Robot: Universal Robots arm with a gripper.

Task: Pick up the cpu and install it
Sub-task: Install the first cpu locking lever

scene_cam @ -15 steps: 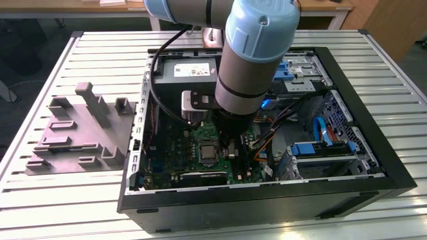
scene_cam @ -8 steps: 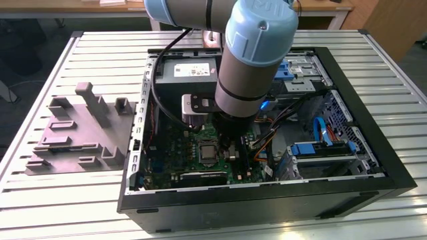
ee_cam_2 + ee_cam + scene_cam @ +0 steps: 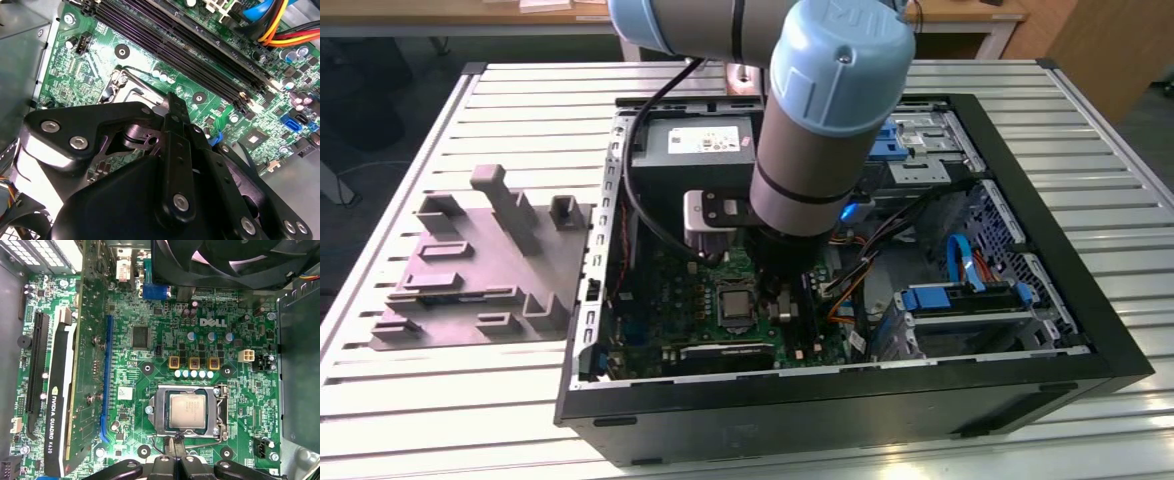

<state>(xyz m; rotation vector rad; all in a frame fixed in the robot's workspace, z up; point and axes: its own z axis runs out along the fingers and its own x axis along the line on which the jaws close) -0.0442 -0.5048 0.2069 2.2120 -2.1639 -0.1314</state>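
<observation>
Gripper (image 3: 176, 460) fingers look closed, empty, just at 6 o'clock of socket (image 3: 220, 412); cpu (image 3: 187, 411) sits inside. Imo keep approach square, no scraping the board (image 3: 150, 335).

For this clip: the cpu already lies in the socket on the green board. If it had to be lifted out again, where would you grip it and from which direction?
The cpu lies flat and level in the metal-framed socket, so probably straight down from above, pinching two opposite edges of its paler rim. The frame hugs it closely, so side access looks blocked. The gripper sits just beside the socket.
</observation>
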